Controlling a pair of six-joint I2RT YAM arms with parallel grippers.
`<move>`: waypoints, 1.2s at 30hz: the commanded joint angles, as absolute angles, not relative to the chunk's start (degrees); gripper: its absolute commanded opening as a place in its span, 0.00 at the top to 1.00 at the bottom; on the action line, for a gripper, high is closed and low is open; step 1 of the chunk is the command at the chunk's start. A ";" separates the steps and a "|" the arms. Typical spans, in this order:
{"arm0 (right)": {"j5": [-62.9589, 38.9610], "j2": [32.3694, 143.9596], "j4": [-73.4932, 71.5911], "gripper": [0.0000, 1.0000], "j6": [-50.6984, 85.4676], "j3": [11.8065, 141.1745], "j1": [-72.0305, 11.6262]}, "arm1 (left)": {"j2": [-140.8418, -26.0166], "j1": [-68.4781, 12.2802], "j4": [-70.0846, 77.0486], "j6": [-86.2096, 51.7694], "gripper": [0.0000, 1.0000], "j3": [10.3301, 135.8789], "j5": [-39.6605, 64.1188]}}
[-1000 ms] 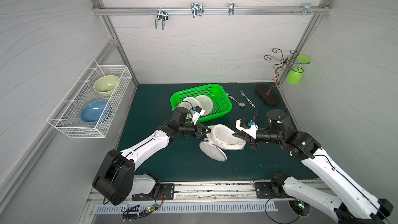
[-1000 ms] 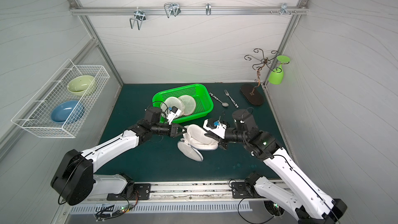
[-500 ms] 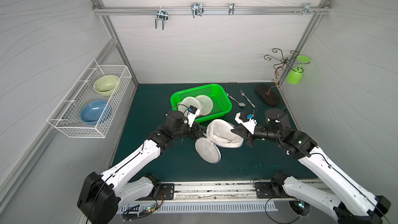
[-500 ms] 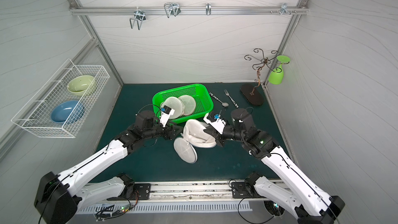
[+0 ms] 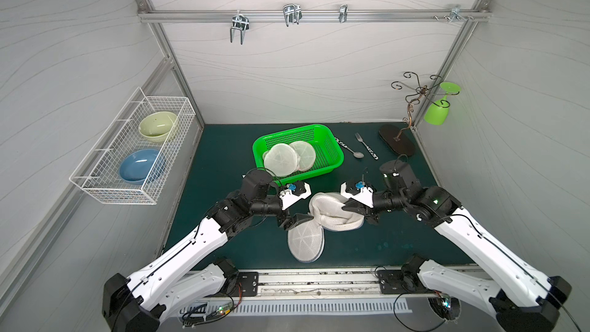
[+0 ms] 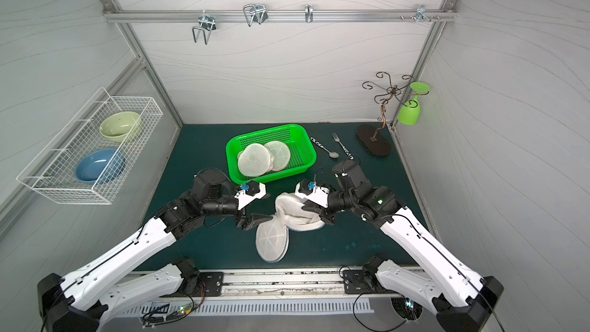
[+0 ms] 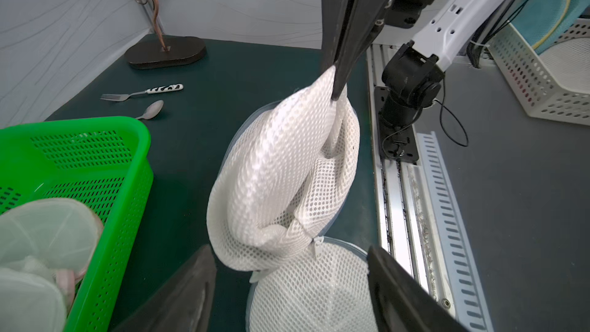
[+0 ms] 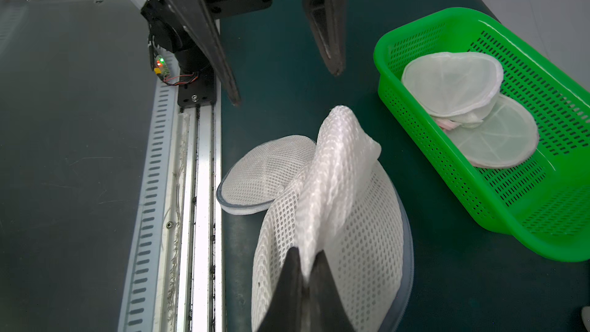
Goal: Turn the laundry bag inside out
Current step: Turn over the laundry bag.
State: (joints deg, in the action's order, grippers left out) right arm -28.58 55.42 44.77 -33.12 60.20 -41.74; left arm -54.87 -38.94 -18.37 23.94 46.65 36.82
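The laundry bag (image 5: 333, 217) is white mesh and lies bunched on the green mat in both top views, its round flat panel (image 5: 306, 241) resting toward the front. My right gripper (image 5: 347, 209) is shut on a fold of the mesh and holds it lifted; the right wrist view shows the pinch (image 8: 307, 258). My left gripper (image 5: 298, 212) stands open just left of the bag, touching nothing. In the left wrist view its fingers (image 7: 194, 285) are spread on either side of the panel (image 7: 313, 289), and the bag (image 7: 274, 180) hangs from the right gripper (image 7: 335, 87).
A green basket (image 5: 289, 131) holding other round mesh bags (image 5: 281, 162) stands just behind. A spoon (image 5: 351, 151), a fork (image 5: 365, 148) and a hook stand's base (image 5: 396, 143) with a green goblet (image 5: 436, 113) are at the back right. A wire rack (image 5: 134, 148) hangs on the left wall.
My left gripper has opened, let go of the mesh and drawn back toward the front. The round panel has dropped onto the mat. My right gripper keeps its hold.
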 commanded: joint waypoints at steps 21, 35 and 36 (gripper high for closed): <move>-28.12 54.59 30.20 0.95 -19.93 60.04 -43.48 | -61.67 -40.80 -7.97 16.84 1.00 48.87 44.59; -16.70 50.92 42.79 0.43 30.32 63.13 -23.34 | -62.20 -39.76 12.42 -8.62 1.00 42.26 21.64; -18.91 50.66 42.45 0.43 31.39 61.96 -22.97 | -62.22 -39.77 14.08 -9.73 1.00 41.79 21.84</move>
